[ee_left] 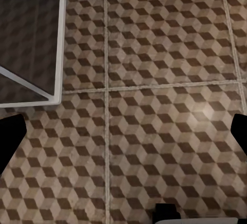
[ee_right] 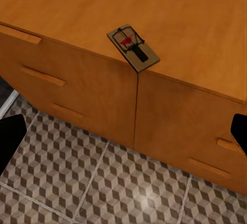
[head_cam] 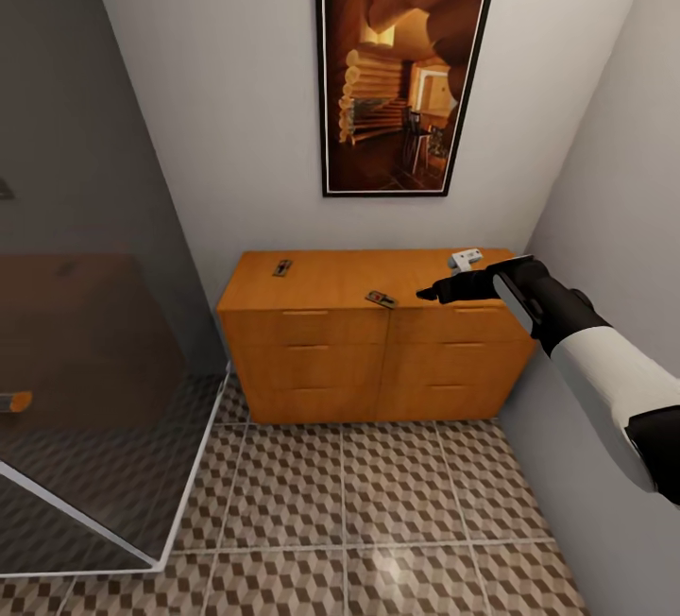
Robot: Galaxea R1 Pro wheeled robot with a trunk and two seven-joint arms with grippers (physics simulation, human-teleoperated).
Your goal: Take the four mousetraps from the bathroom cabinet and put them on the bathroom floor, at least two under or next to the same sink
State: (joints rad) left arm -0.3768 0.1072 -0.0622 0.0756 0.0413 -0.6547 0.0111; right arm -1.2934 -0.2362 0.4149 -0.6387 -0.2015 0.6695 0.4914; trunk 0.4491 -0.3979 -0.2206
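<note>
The orange-brown cabinet [head_cam: 312, 351] stands against the far wall. Two mousetraps lie on its top. One mousetrap [head_cam: 281, 267] is toward the left rear. The other mousetrap [head_cam: 381, 299] sits at the front edge near the middle, and up close this mousetrap [ee_right: 133, 47] overhangs the edge a little. My right gripper [head_cam: 430, 294] hovers just right of that trap, above the top, fingers pointing left. Seen from the wrist, the right gripper [ee_right: 126, 131] is open and holds nothing. My left gripper [ee_left: 123, 136] is open over the cube-patterned bathroom floor [ee_left: 154, 80].
A glass shower screen [head_cam: 94, 333] with a white base frame [ee_left: 56, 44] fills the left side. The right wall [head_cam: 623, 172] runs close beside my right arm. A framed picture [head_cam: 406, 63] hangs above the cabinet. Cube-patterned floor [head_cam: 378, 503] stretches in front of the drawers.
</note>
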